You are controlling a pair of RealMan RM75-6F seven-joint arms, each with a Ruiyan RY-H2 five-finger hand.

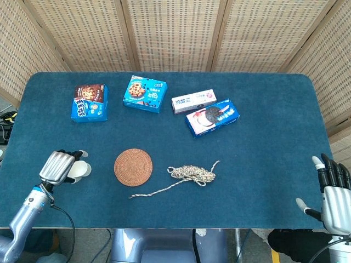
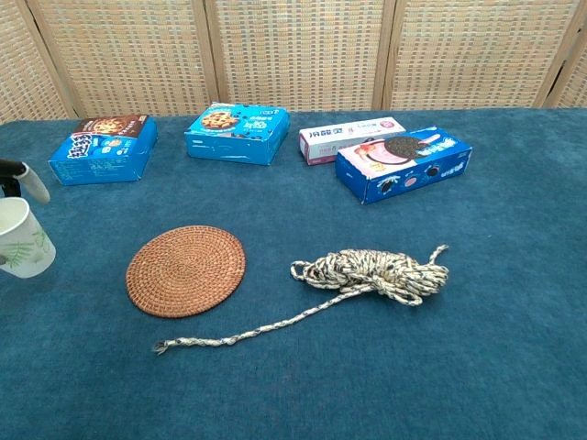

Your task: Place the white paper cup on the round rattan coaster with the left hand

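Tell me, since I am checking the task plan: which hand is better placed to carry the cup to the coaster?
Left. The left hand is already around the white paper cup, just left of the round rattan coaster. The right hand hangs open off the table's far right edge.

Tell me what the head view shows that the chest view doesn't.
Only the head view shows the right robot hand at the table's near right corner and most of the left robot hand by the paper cup. The chest view shows only a fingertip there, but shows the cup's leaf print. Both show the coaster, the rope and four boxes.
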